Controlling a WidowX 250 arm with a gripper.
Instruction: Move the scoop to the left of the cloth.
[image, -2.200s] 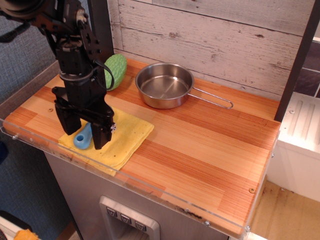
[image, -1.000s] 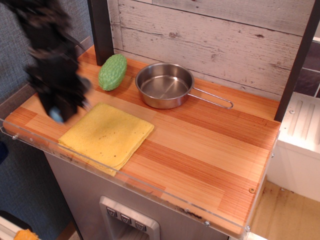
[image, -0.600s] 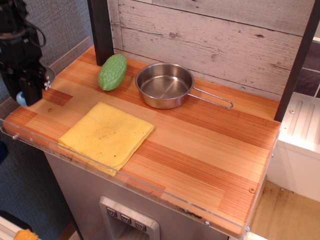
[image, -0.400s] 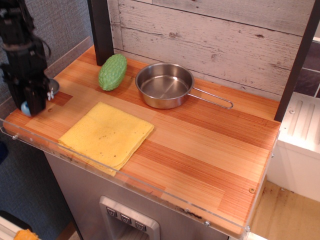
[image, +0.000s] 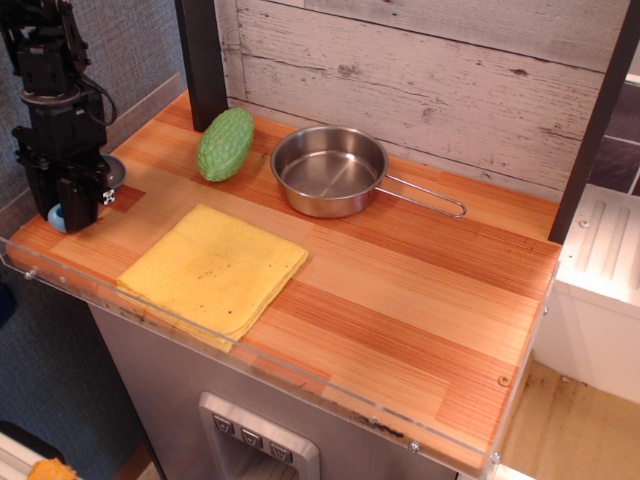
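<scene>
The scoop (image: 58, 217) is at the far left end of the wooden table, left of the cloth. Its light-blue handle tip shows below the fingers, and its grey metal bowl (image: 113, 172) shows behind them. My gripper (image: 66, 203) points straight down over it, with its jaws closed around the middle of the scoop, down at the table surface. The yellow folded cloth (image: 213, 268) lies flat near the front edge, to the right of the gripper and apart from it.
A bumpy green vegetable (image: 225, 143) lies behind the cloth. A steel pan (image: 328, 169) with a wire handle stands to its right. A clear plastic lip (image: 150, 325) runs along the front edge. A dark post (image: 203, 60) rises at the back left.
My gripper lifted the scoop off the cloth, carried it left past the cloth's edge and lowered it to the table's left end. The cloth now lies bare.
</scene>
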